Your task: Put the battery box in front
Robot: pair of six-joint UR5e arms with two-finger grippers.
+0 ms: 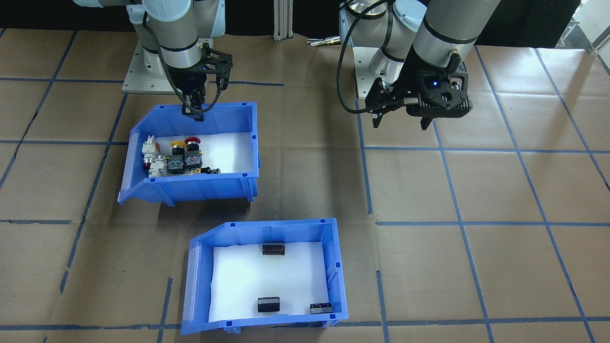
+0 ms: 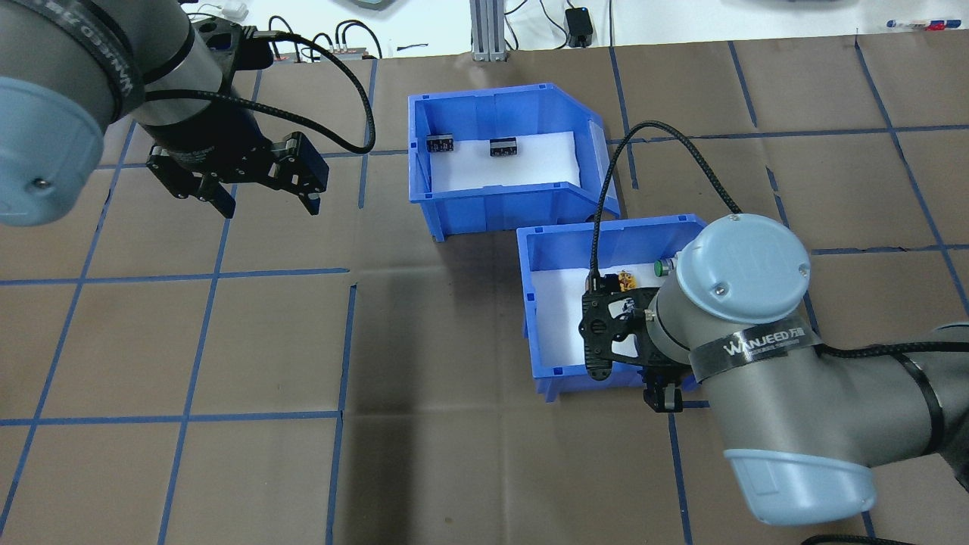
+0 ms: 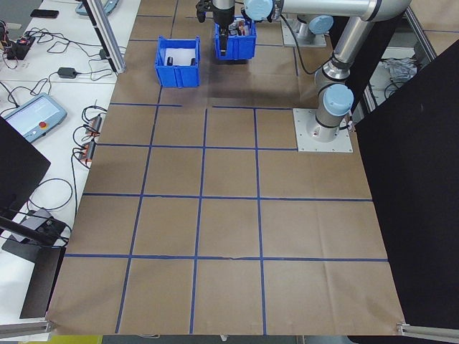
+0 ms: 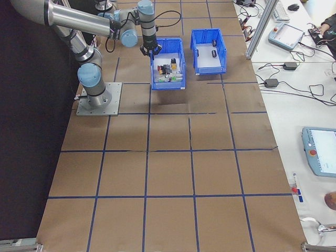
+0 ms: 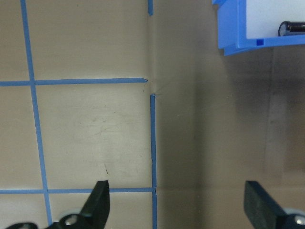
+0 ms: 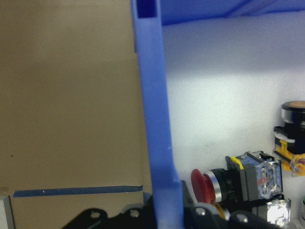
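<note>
Blue plastic walls mark two like-sized bins on the paper-covered desk [image 1: 500, 190]: the battery box [image 1: 267, 275], lined with white foam and holding a few small black cylindrical batteries [image 1: 273, 248], and the push-button switch bin [image 1: 190, 152]. The battery box is seen standing on the desk at the side away from the robot's base, and the switch bin nearer the base and towards the robot's right, the two just apart in the front-facing view. The right hand [image 1: 194, 110] is set at the rear wall of the switch bin; in its wrist view the wall passes between the fingers, so the hand is judged to be closed on that wall, and in the side views the bin appears lifted a little off the desk. The left hand [image 2: 257, 198] is held wide open over bare desk, well apart from both bins, with nothing in it. The battery box appears to stand already in front; what seems left is for the switch bin to be set down behind it and let go.
</note>
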